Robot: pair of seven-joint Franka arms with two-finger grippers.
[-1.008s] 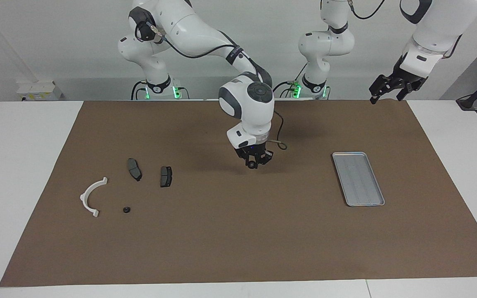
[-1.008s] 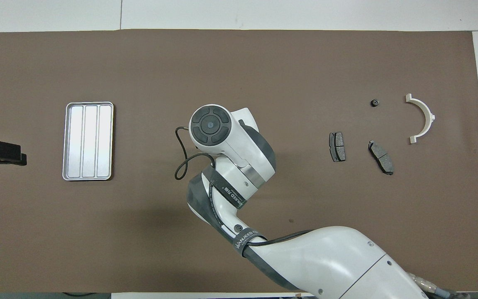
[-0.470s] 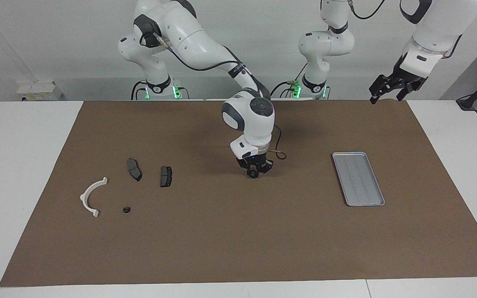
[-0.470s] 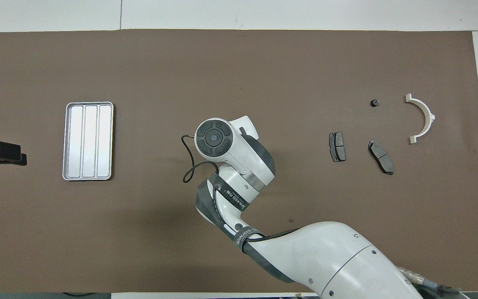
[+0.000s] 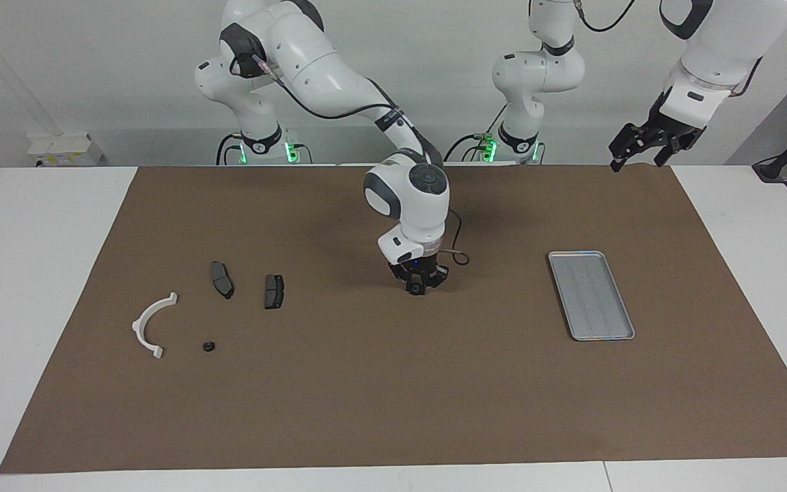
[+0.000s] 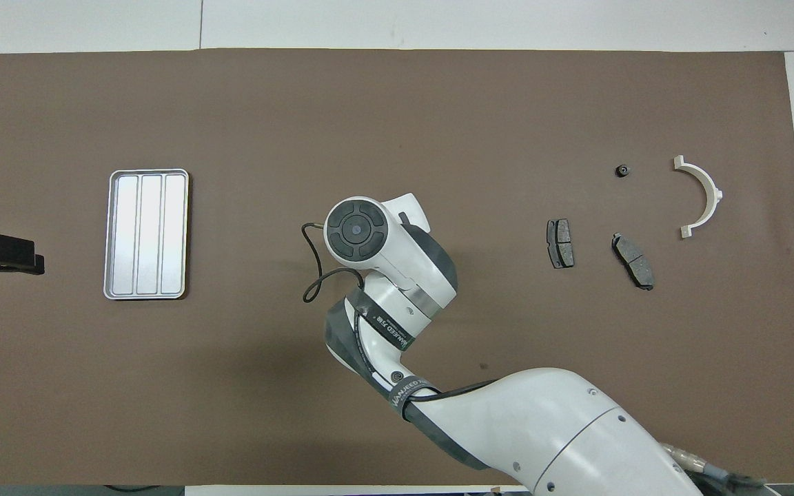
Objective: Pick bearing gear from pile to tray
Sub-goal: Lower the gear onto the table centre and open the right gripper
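Over mid-mat, right gripper slightly lower.

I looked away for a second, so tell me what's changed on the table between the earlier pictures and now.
The right gripper, with a small dark round piece between its fingers, has come down close to the brown mat, midway between the pile and the tray. Nothing was let go. The left gripper waits as before; the brake pads, white bracket, other black piece and tray have not moved.

right gripper lowered, left gripper still
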